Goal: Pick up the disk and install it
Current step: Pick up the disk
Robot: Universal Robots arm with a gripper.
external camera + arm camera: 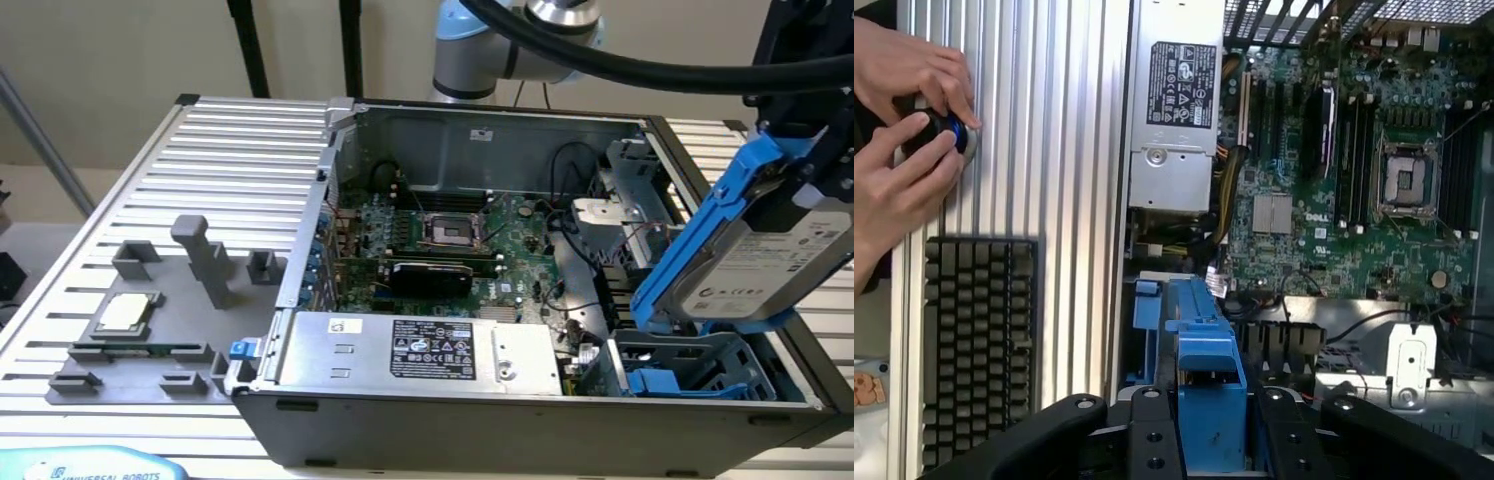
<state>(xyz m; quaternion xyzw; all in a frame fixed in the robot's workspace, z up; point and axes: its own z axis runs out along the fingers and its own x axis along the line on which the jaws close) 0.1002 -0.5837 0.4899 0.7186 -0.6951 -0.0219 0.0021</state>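
The disk [771, 262], a silver-grey drive with a white label clipped in a bright blue frame [710, 225], hangs tilted at the exterior view's right. It sits above the open computer case's drive bay [687, 372], clear of it. My gripper [805, 120] is shut on its upper end. In the wrist view the disk's blue frame [1209, 385] stands between my black fingers [1154, 432], with the gripper [1210, 440] closed around it and the blue-lined bay [1146, 320] just beyond.
The open case [534, 425] holds a motherboard [441, 240] and a long silver power supply [414, 346]. A grey fixture with a small silver chip [126, 312] lies on the ribbed table. A person's hands [899, 150] grip a knob beside a keyboard [979, 340].
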